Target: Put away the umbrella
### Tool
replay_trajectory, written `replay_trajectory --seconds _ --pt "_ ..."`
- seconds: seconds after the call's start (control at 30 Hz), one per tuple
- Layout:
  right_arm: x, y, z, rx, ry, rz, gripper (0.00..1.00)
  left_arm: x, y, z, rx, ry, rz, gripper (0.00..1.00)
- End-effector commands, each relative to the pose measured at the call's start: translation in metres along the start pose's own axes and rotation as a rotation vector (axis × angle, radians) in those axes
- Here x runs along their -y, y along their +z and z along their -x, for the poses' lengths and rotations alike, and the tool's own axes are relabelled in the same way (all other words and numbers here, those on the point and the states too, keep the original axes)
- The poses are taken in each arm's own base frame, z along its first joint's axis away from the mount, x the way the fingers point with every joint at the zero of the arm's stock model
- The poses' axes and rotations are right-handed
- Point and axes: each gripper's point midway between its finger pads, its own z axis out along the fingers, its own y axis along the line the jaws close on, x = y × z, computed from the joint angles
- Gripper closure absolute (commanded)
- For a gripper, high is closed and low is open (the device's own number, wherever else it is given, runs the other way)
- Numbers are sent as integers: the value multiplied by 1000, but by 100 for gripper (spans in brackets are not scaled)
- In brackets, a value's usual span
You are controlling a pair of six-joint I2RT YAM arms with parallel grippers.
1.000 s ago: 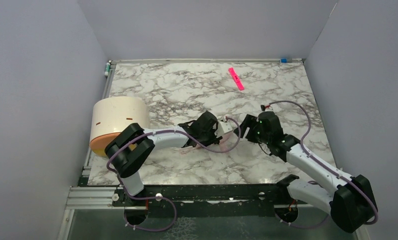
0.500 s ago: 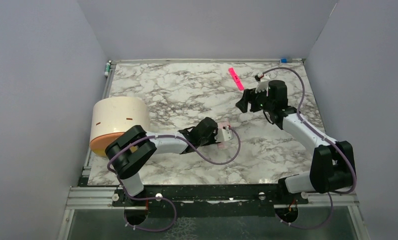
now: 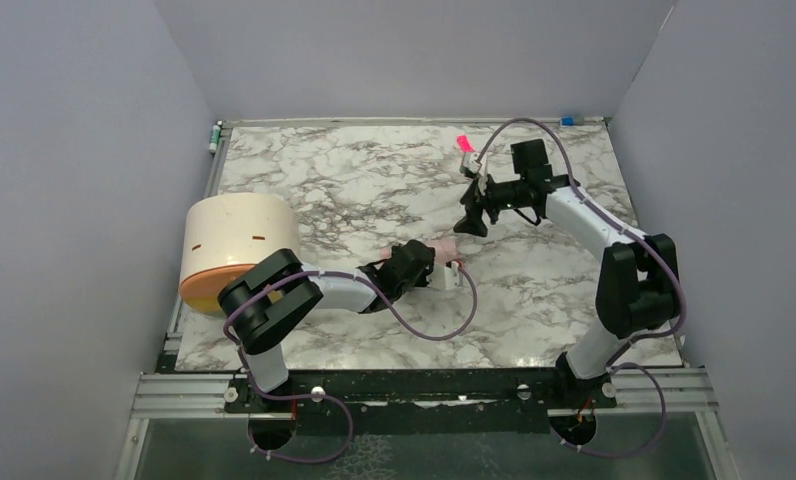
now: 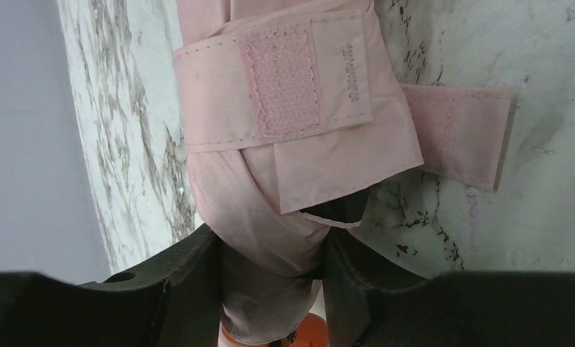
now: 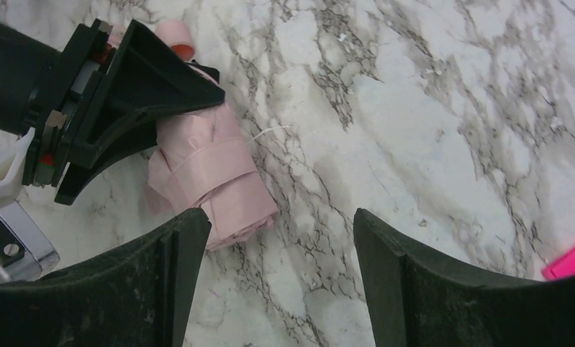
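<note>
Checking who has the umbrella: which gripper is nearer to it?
Left. The left gripper is clamped around one end of the rolled umbrella lying on the table; the right gripper hangs open above it, apart, not touching.

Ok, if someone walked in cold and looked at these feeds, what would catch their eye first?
First, the rolled pale pink umbrella lying in the middle of the marble table, clamped near one end between the left fingers. Next, the big cream cylinder at the left edge. The right fingers hang open and empty farther back, near a bright pink strip.
</note>
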Motion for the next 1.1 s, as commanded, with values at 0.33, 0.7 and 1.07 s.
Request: replay_trajectory --seconds 0.33,0.7,1.07 --pt "-65 50 -35 -197 -100 318 20 83 -9 -73 -200 130 -296 100" --pt "-59 75 -64 -313 -151 296 20 87 -9 -70 -183 134 -316 100" --pt "-51 90 -91 -400 -162 276 22 89 -9 -68 -167 134 -330 100"
